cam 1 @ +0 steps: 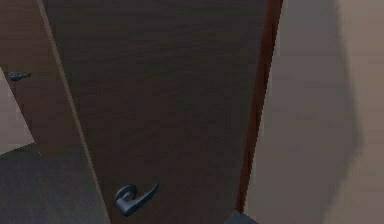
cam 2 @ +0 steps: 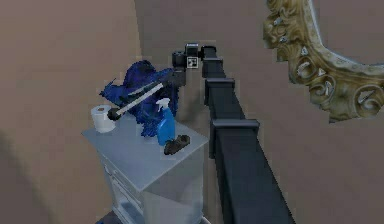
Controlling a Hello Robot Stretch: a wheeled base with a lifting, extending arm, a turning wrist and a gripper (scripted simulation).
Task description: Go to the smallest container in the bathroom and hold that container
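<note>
One step outstanding: you had your tool (cam 2: 175, 68) at the surface (cam 2: 125, 150) where the blue spray bottle (cam 2: 160, 122), likely the container, stood, approach seemingly done, yet you could not tell whether it held anything.

No legible text or labels anywhere
</note>
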